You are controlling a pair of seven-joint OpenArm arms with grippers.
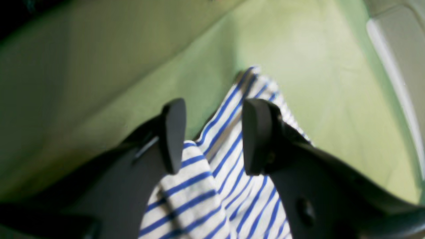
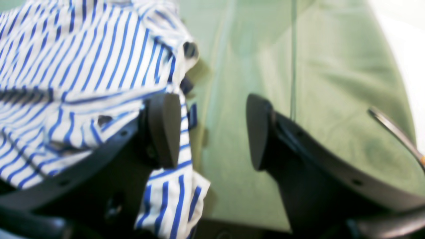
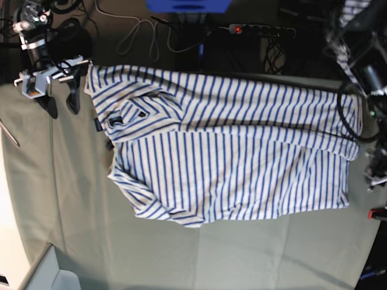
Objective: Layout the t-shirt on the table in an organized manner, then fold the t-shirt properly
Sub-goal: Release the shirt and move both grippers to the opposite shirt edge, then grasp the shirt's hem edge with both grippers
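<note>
The white, blue-striped t-shirt point(image 3: 230, 157) lies spread across the table point(image 3: 72, 211), with folds and a bunched edge on its left side. My right gripper point(image 3: 60, 104) stands open just left of the shirt's far-left corner. In the right wrist view the right gripper point(image 2: 207, 129) has one finger point(image 2: 162, 129) over the t-shirt's point(image 2: 83, 59) edge, and bare table point(image 2: 315, 66) shows in the gap. In the left wrist view my left gripper point(image 1: 212, 132) is open above a corner of the t-shirt point(image 1: 229, 186). The cloth lies below the jaws, ungripped.
Cables and a power strip point(image 3: 260, 29) run behind the table's far edge. A red clamp point(image 3: 378, 212) sits at the right edge. A thin metal rod point(image 3: 9, 133) lies at the left edge, and a pale box point(image 3: 48, 272) sits at the near-left corner.
</note>
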